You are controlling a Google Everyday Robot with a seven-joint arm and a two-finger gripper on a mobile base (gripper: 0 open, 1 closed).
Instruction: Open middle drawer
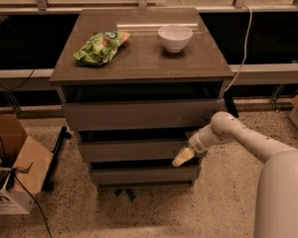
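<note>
The middle drawer [131, 150] is a flat grey-brown front, second of three in the cabinet, between a taller top drawer [139, 114] and a narrower bottom drawer [141, 174]. It stands about flush with the other two fronts. My gripper [182, 157] reaches in from the right on a white arm and sits at the lower right corner of the middle drawer front, its pale tip pointing down-left against the front's bottom edge.
A green snack bag [98, 47] and a white bowl [175, 37] sit on the cabinet top [139, 66]. An open cardboard box [12, 165] stands on the floor at left. A cable [244, 43] hangs at right behind the cabinet.
</note>
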